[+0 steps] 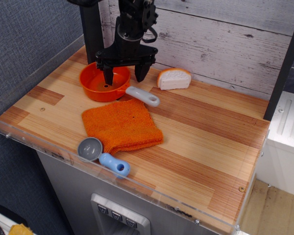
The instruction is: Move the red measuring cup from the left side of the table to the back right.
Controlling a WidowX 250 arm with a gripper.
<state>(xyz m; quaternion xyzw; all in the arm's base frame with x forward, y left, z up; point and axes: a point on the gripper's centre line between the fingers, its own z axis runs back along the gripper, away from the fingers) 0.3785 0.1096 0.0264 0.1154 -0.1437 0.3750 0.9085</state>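
Observation:
The red measuring cup (99, 86) is an orange-red round bowl with a light-grey handle (143, 96). It sits at the back left of the striped wood table (201, 132). My black gripper (124, 77) is open and hangs right over the cup's far right rim. One fingertip (109, 78) reaches down inside the bowl. The other finger (140, 73) is outside the rim, above the table. The jaws straddle the rim and hold nothing.
A bread slice (174, 78) lies at the back, right of the cup. An orange knitted cloth (121, 125) lies in front of the cup. A small grey scoop with a blue handle (102, 154) lies by the clear front rim. A black post (92, 30) stands behind the cup.

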